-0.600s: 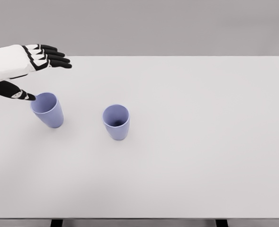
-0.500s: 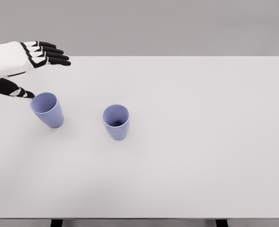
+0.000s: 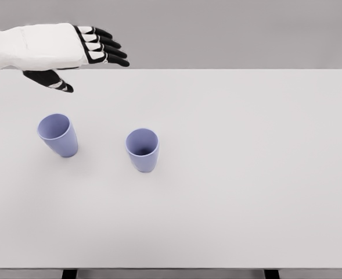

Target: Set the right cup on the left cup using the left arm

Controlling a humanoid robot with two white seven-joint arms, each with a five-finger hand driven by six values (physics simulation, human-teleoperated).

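Two cups, left cup [image 3: 58, 135] and right cup [image 3: 142, 150], stand apart with bare table [image 3: 246, 174] around. Left hand [image 3: 72, 52], fingers spread and empty, has risen rightward off the left cup.

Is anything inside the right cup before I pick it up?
The right cup looks empty: its inner wall and a dark bottom show, nothing else. The near inner wall is hidden by the rim. The left hand is away, open.

Left arm [image 3: 20, 46] cut off at picture's left edge; table [image 3: 246, 174] legs mostly cropped below, seemingly dark.
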